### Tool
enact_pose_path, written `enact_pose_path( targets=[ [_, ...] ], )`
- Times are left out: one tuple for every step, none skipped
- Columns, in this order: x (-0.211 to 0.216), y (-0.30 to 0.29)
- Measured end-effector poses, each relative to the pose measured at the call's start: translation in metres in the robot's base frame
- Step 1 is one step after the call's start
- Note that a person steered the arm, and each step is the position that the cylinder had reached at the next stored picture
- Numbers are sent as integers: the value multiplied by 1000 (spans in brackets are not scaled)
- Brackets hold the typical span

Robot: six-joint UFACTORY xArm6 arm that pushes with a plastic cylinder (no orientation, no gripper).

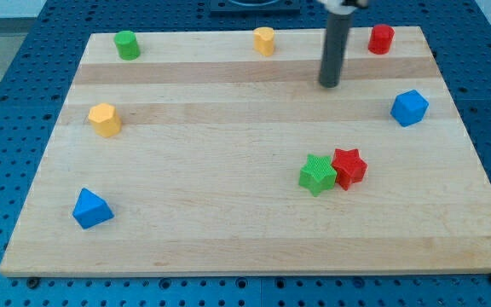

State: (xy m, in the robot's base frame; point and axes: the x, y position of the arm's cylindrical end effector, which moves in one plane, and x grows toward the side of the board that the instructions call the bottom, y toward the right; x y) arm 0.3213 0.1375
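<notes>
Rod and board fill the view: my tip (pixel 328 84) stands on the wooden board (pixel 228 239) near the view's top, right of centre, touching no block. There is no hand on this arm to open or close, only the straight dark rod, and it has hold of nothing. Nearest to my tip are the red cylinder (pixel 381 38) up toward the view's top right corner and the yellow block (pixel 264 40), rounded and roughly heart-like though I cannot be sure of its shape, at the top edge to the view's left of the rod; both stand apart from it. The blue cube (pixel 409 107) sits near the view's right edge, a little lower than my tip and well clear. Further down, right of centre, the green star (pixel 317 174) and the red star (pixel 349 167) stand touching each other, green on the view's left, red on the right. On the view's left side lie the green cylinder (pixel 127 44) by the top left corner, the yellow hexagonal block (pixel 104 118) below it, and the blue triangular block (pixel 90 208) near the bottom left, all well apart from the rod. As a judgement on handling: any push from here would go best with the rod meeting a block squarely through its middle, since an off-centre touch would likely spin it aside, and the paired stars would tend to move together.
</notes>
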Motion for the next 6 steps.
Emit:
enact_pose_path(
  targets=[
    [-11, 49],
    [-35, 90],
    [-67, 117],
    [-104, 125],
    [-124, 115],
    [-122, 97]
  ],
)
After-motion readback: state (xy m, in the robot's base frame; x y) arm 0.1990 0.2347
